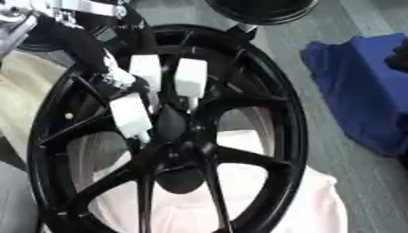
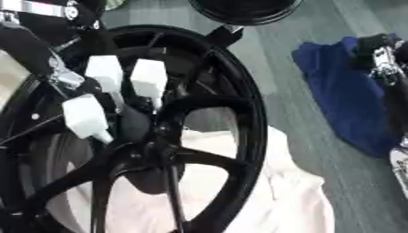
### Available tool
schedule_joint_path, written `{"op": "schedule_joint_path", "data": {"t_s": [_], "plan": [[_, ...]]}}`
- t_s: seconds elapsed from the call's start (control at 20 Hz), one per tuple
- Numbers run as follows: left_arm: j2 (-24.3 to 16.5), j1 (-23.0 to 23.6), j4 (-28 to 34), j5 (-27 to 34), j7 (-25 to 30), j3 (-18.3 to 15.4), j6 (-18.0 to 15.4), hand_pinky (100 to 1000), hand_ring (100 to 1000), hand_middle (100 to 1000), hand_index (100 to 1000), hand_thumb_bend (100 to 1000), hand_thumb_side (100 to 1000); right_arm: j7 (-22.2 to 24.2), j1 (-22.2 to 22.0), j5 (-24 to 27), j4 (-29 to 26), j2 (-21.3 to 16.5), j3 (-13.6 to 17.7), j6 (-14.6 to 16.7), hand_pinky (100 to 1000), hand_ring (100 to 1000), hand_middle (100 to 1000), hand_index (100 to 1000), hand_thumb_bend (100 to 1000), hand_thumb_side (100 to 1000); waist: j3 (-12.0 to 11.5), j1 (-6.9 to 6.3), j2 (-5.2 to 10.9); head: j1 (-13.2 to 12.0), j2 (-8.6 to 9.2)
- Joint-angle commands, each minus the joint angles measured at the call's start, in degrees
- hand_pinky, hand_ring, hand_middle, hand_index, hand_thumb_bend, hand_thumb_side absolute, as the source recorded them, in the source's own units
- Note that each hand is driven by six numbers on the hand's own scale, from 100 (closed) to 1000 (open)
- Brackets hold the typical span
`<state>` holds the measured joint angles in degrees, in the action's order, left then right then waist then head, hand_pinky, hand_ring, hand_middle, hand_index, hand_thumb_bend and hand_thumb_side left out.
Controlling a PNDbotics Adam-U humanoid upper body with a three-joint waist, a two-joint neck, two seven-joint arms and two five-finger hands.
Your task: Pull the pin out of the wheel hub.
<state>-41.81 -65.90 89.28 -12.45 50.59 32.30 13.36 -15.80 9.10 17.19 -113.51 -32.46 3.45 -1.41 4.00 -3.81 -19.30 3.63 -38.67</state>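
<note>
A black spoked wheel (image 1: 275,136) lies on a white cloth (image 1: 271,205), its hub (image 1: 171,125) near the middle of the left eye view. My left hand (image 1: 131,79) comes in from the upper left and is up and left of the hub. Its dark fingers are beside the white blocks that stand around the hub centre. I cannot make out the pin between the fingers. Only a dark piece with silver parts of my right hand (image 2: 382,54) shows at the right edge, over the blue cloth.
A crumpled blue cloth (image 1: 359,91) lies on the grey floor right of the wheel. Another black round rim (image 1: 259,9) sits at the top edge, a little apart from the wheel's far side. Bare grey floor (image 1: 343,182) runs between the wheel and the blue cloth.
</note>
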Motion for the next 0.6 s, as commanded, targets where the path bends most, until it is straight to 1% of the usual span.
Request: {"op": "schedule_joint_path", "data": {"t_s": [0.05,0.6], "plan": [[-0.52,-0.65,-0.18,-0.43,0.05,-0.16,0.04,856,728,677,796,531,433,-0.06,0.61,0.14,-1.08,-0.75,0.24,0.04,760,659,603,668,100,620,0.17,0.20,0.96,-0.28,0.33],[0.14,-0.29,-1.35,-2.53,-1.33,0.12,-0.66,838,700,651,776,508,399,-0.03,0.66,0.14,-1.08,-0.55,0.25,0.06,761,659,603,668,100,625,0.41,0.28,0.72,-0.78,0.39]]}}
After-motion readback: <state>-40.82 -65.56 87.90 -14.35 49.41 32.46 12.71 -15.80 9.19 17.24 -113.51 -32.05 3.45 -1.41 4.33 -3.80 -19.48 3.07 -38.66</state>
